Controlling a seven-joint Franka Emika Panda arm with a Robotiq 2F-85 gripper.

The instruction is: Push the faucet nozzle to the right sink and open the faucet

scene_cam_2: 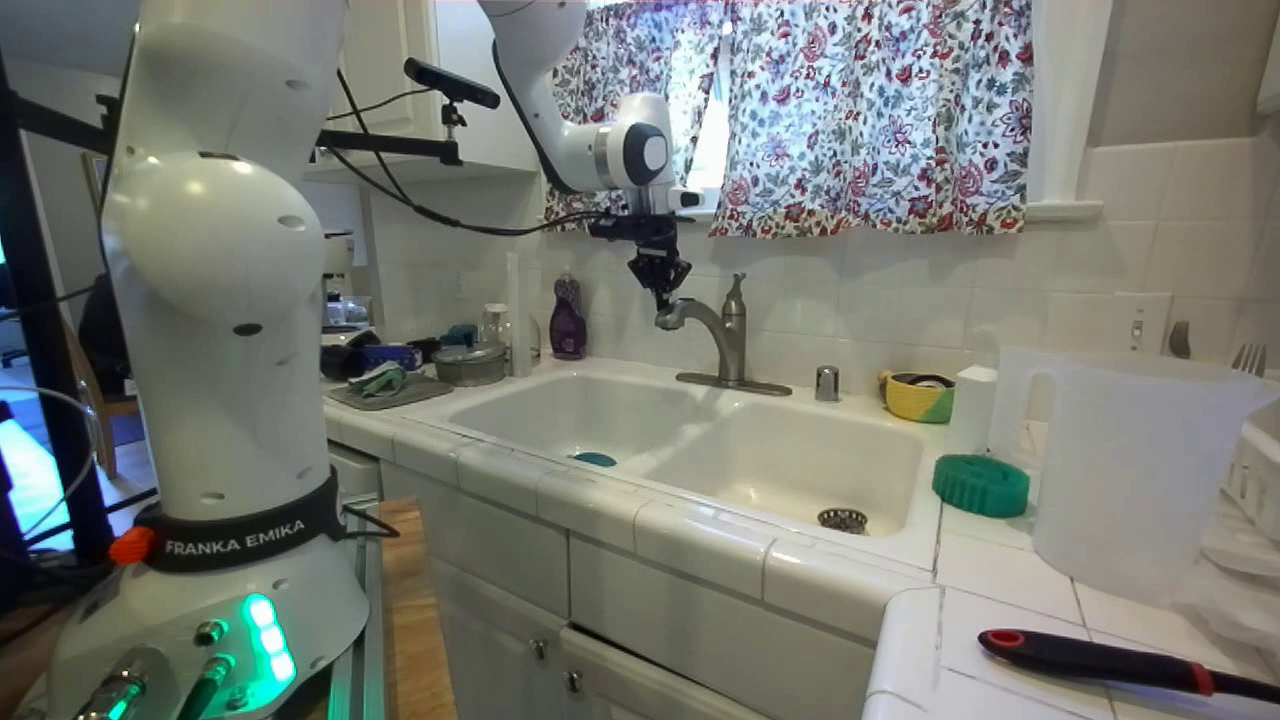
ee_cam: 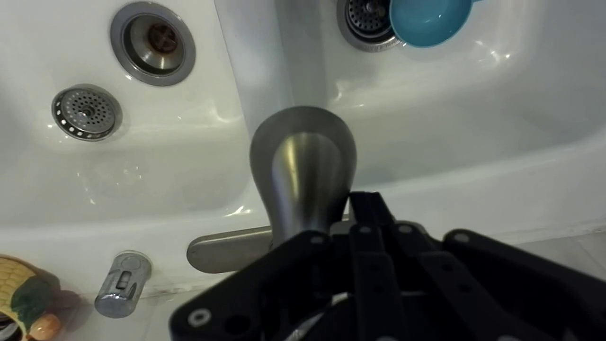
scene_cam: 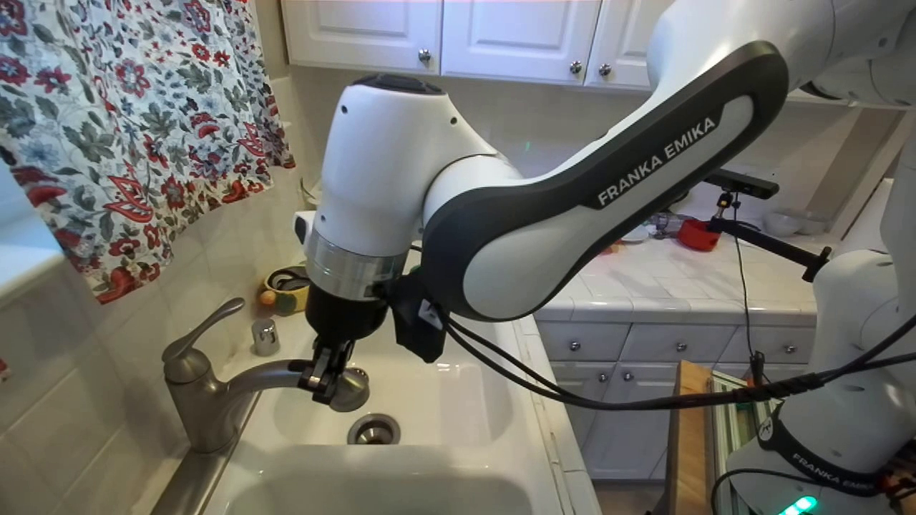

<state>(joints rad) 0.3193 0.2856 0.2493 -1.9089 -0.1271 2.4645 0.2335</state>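
Note:
The grey-metal faucet (scene_cam: 197,404) stands behind the divider between two white basins; it also shows in an exterior view (scene_cam_2: 735,345). Its lever (scene_cam: 204,330) slants upward. The faucet nozzle (scene_cam: 261,375) arches forward; in the wrist view its wide tip (ee_cam: 307,156) lies over the divider. The right sink (scene_cam_2: 800,455) is the basin with the loose strainer, at left in the wrist view (ee_cam: 142,175). My gripper (ee_cam: 371,203) is shut, fingertips together with nothing between them, right beside the nozzle on the left-basin side; whether it touches is unclear. It shows in both exterior views (scene_cam: 320,390) (scene_cam_2: 662,300).
A blue cup (ee_cam: 428,21) lies in the left basin by its drain. A chrome cap (ee_cam: 123,284) and a yellow bowl (scene_cam_2: 918,398) stand behind the right sink. A purple bottle (scene_cam_2: 568,325) stands at the back left, a white pitcher (scene_cam_2: 1120,470) at right. Curtains (scene_cam: 136,129) hang behind.

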